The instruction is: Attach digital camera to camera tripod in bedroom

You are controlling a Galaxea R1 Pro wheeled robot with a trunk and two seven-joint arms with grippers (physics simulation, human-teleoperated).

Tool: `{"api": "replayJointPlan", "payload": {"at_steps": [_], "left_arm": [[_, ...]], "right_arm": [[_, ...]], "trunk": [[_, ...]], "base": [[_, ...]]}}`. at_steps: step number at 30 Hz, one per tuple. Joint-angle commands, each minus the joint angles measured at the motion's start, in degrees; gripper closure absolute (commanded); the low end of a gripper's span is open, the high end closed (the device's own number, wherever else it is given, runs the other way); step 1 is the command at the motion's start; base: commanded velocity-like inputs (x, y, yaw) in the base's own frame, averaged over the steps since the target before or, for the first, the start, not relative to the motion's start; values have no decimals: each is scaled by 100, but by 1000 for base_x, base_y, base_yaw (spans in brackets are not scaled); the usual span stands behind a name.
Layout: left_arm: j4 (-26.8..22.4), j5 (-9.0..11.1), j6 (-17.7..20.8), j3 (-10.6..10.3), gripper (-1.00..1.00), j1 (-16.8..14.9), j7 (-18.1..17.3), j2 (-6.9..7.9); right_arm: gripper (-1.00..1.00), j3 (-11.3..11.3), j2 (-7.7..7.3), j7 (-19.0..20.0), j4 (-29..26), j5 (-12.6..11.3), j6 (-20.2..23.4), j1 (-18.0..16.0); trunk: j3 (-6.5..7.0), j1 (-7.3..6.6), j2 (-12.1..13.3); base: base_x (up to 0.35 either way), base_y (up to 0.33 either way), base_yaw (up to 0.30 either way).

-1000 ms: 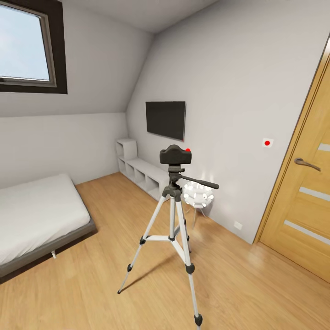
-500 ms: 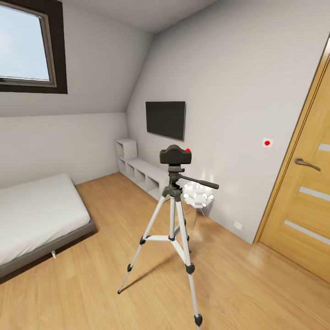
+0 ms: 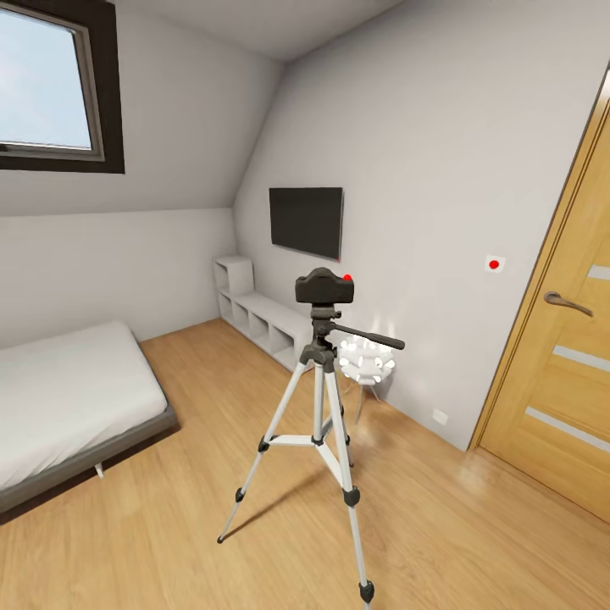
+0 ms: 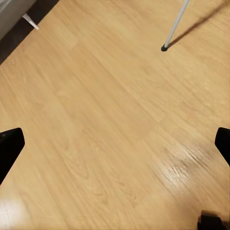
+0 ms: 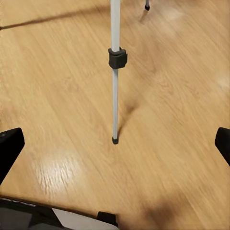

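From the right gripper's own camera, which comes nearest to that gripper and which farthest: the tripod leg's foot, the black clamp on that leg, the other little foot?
1. Tripod leg's foot, on the floor ahead of the right gripper.
2. Black clamp, higher up the same leg.
3. Other foot, farthest, by the picture's edge.

A home attic bedroom — sloped white ceiling, skylight [image 3: 51,80], low grey bed [image 3: 72,407], wall TV [image 3: 306,221], wooden door [image 3: 559,373], wood floor [image 3: 169,517]
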Motion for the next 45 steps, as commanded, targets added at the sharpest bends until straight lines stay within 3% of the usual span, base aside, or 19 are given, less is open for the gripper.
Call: {"api": "replayJointPlan", "payload": {"at_steps": [1,6,7,10,26,30,34,36,39,41,43,45], "left_arm": [[-16,18,-25,-30,-100,-11,17,-2],[26,18,-25,-30,-100,-11,17,-30],[192,18,-28,-30,-100,-11,12,-156],[236,18,-31,-30,-100,-11,11,-189],[152,15,23,-30,-100,-11,16,-226],[-71,18,589,-33,-100,-11,14,-189],[-193,18,1185,-38,-100,42,9,-99],[-207,18,1319,-38,-100,195,9,-6],[-118,24,1422,-39,-100,550,9,117],[173,26,1464,-39,-100,1065,0,205],[440,27,1487,-41,-100,1534,-67,212],[629,25,1497,-43,-100,2012,-443,140]], "right_arm": [[-100,43,0,-61,6,24,-7,-4],[-100,39,-8,-71,11,24,-7,-4],[-100,39,5,-86,14,24,18,-4],[-100,38,-2,-85,15,32,117,-4],[-100,54,-30,-22,200,51,140,-4],[-100,30,-74,-78,259,45,213,-4],[-100,-1,-322,-171,267,-29,239,-4],[-100,-102,-427,-190,268,-206,244,-4],[-100,-430,-594,-183,269,-666,247,-4],[-100,-631,-750,-159,273,-944,248,-4],[-100,-686,-789,-101,278,-1027,250,-4],[-100,-707,-776,58,289,-1065,268,-4]], "trunk": [[-9,3,-10],[-9,3,-10],[-9,3,-10],[-9,3,-10],[-9,3,-10],[-9,3,-10],[-9,3,-10],[-9,3,-10],[-9,3,-10],[-9,3,-10],[-9,3,-10],[-9,3,-10]], "base": [[0,0,0],[0,0,0],[0,0,0],[0,0,0],[0,0,0],[0,0,0],[0,0,0],[0,0,0],[0,0,0],[0,0,0],[0,0,0],[0,0,0]]}}
